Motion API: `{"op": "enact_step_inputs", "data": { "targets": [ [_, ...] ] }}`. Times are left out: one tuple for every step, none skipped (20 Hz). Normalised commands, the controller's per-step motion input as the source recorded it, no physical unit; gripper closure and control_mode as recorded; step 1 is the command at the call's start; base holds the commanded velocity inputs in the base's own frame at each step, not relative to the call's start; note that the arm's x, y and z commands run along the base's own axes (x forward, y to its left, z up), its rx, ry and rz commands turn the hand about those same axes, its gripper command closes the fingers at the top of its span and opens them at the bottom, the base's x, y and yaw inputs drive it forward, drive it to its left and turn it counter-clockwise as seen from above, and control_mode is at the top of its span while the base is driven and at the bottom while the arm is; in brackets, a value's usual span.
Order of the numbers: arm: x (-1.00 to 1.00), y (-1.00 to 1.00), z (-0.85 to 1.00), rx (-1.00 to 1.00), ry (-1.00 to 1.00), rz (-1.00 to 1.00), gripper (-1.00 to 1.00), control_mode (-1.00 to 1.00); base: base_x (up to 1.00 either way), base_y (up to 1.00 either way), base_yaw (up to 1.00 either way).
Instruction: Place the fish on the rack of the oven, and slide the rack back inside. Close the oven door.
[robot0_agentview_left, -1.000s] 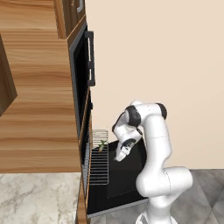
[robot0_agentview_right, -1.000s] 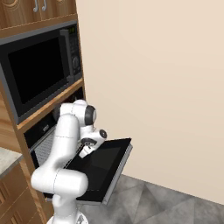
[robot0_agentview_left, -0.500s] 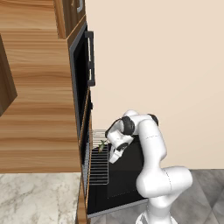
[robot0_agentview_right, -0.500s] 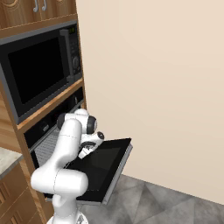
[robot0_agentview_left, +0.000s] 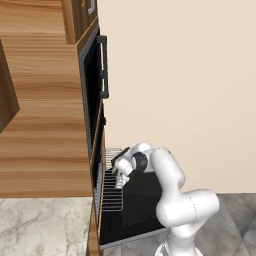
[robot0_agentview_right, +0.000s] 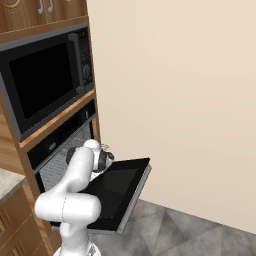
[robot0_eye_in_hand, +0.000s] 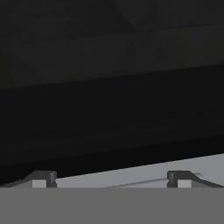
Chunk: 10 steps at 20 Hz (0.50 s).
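**Reaching low over the pulled-out rack**

Hanging low over the drawn-out flat silver wire rack (robot0_agentview_left: 112, 182), the white arm's two-finger gripper (robot0_eye_in_hand: 109, 178) points down at the rack's outer edge, over the open door of the black-fronted built-in oven (robot0_agentview_right: 62, 142). Its jaws stand spread as wide as they go, with nothing between them; the hand view has the two dark tips well apart against blackness and a pale strip.

The rack projects from the oven mouth out above the large black glass oven door (robot0_agentview_right: 117, 190), which lies dropped flat and fully open. In the left base view the hand sits just above the rack's outer edge, away from the oven mouth.

The small olive-green fish cannot be made out in these pictures; the wrist covers the outer part of the rack, where it would likely lie, so its long axis cannot be told.

Judging by this, the coming move is the push on the rack. The rack's sliding direction runs straight into the oven, while the jaws point down, with the fingertips at the outer edge of the rack, on its robot side.
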Motion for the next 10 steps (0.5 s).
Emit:
{"op": "enact_step_inputs", "data": {
  "targets": [
    [0.62, 0.68, -0.41, 0.00, 0.10, 0.02, -1.00, -1.00, 0.00, 0.00, 0.00],
    [0.60, 0.70, -0.31, 0.00, 0.12, 0.01, -1.00, -1.00, 0.00, 0.00, 0.00],
    [0.61, 0.75, -0.22, 0.00, 0.13, 0.01, -1.00, -1.00, 0.00, 0.00, 0.00],
    [0.57, 0.78, -0.09, 0.00, 0.13, 0.00, -1.00, -1.00, 0.00, 0.00, 0.00],
    [0.54, 0.86, 0.00, -0.01, 0.12, 0.00, -1.00, -1.00, 0.00, 0.00, 0.00],
    [0.51, 0.86, 0.00, -0.01, 0.13, 0.00, -1.00, -1.00, 0.00, 0.00, 0.00],
    [0.47, 0.91, 0.00, -0.03, 0.11, 0.00, -1.00, -1.00, 0.00, 0.00, 0.00],
    [0.42, 0.91, 0.02, -0.05, 0.10, 0.00, -1.00, -1.00, 0.00, 0.00, 0.00],
    [0.32, 0.87, 0.19, -0.06, 0.06, 0.00, -1.00, -1.00, 0.00, 0.00, 0.00],
    [0.26, 0.81, 0.34, -0.07, 0.04, 0.00, -1.00, -1.00, 0.00, 0.00, 0.00]
  ]
}}
